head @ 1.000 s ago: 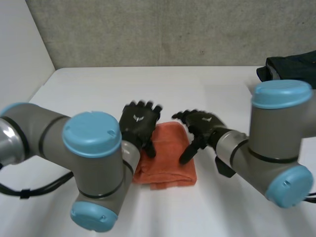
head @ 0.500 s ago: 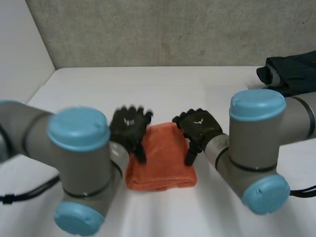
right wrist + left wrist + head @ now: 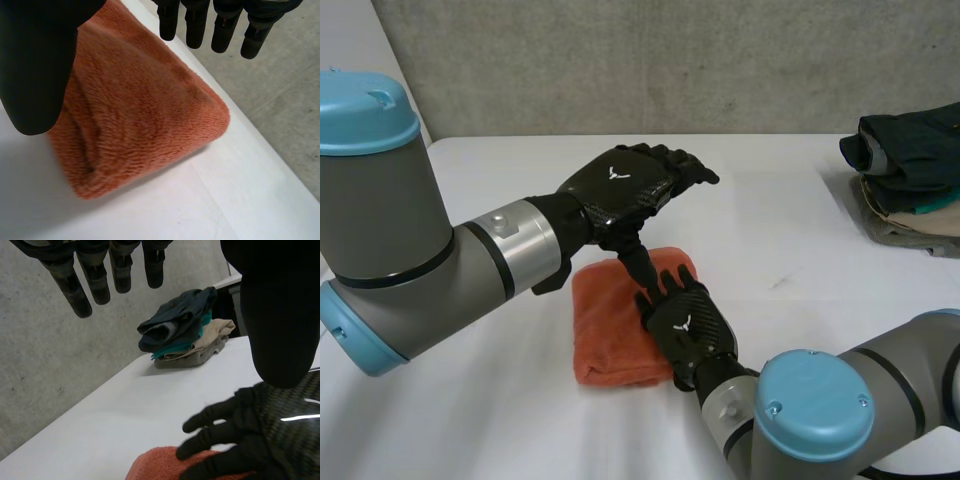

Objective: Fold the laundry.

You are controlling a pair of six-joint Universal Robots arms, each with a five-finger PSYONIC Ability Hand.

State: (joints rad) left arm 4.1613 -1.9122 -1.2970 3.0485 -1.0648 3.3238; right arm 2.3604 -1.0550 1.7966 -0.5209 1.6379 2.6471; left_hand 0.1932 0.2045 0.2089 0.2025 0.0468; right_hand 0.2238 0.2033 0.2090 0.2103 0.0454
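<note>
A folded orange towel [image 3: 607,332] is lying near the middle of the white table [image 3: 770,200]. The left hand [image 3: 625,188] is hovering above the towel's 12 o'clock edge. Its fingers are straight and relaxed, holding nothing, and its thumb is pointing down toward the cloth. The right hand [image 3: 688,322] is reaching flat over the towel's 3 o'clock edge with straight, spread fingers, gripping nothing. A stack of folded clothes [image 3: 910,170] is sitting at 2 o'clock from the towel, well apart.

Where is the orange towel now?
Head view: the folded orange towel lies at the middle of the table, under the right hand, the left hand above its far edge.
</note>
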